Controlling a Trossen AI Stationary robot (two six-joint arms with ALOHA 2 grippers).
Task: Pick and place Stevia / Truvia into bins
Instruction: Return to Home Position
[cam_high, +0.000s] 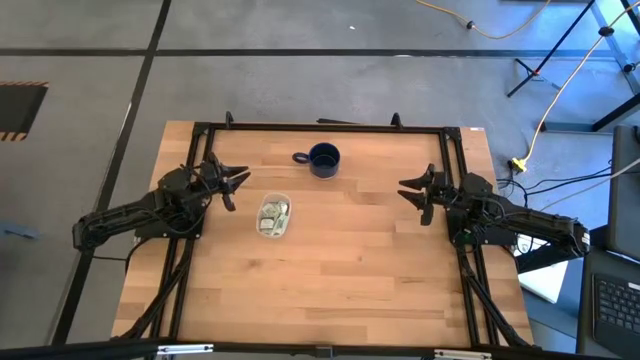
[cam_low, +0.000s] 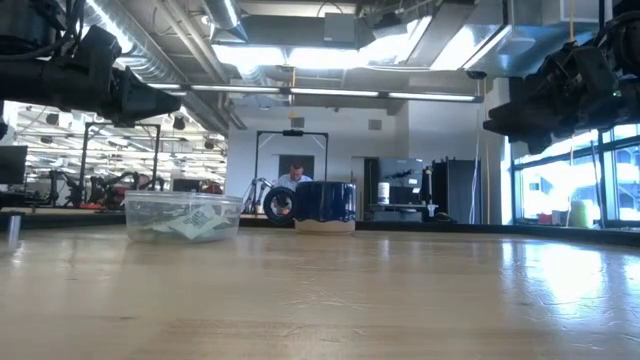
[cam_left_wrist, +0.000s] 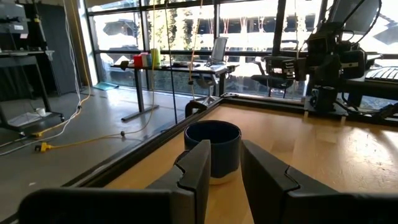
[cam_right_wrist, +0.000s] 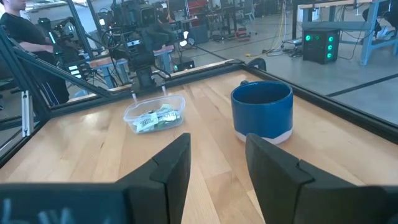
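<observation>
A small clear plastic tub stands on its base on the wooden table, left of centre. Pale green and white sachets lie inside it; the low view shows them through the tub's wall. My left gripper hovers open above the table, left of the tub. My right gripper hovers open near the table's right side, far from the tub. In the left wrist view my left gripper frames the blue mug. My right gripper holds nothing.
A dark blue mug with a handle stands near the table's far edge, beyond the tub. A black frame runs along the table's far and side edges. Bare wood spreads across the near half. A person sits far behind the table.
</observation>
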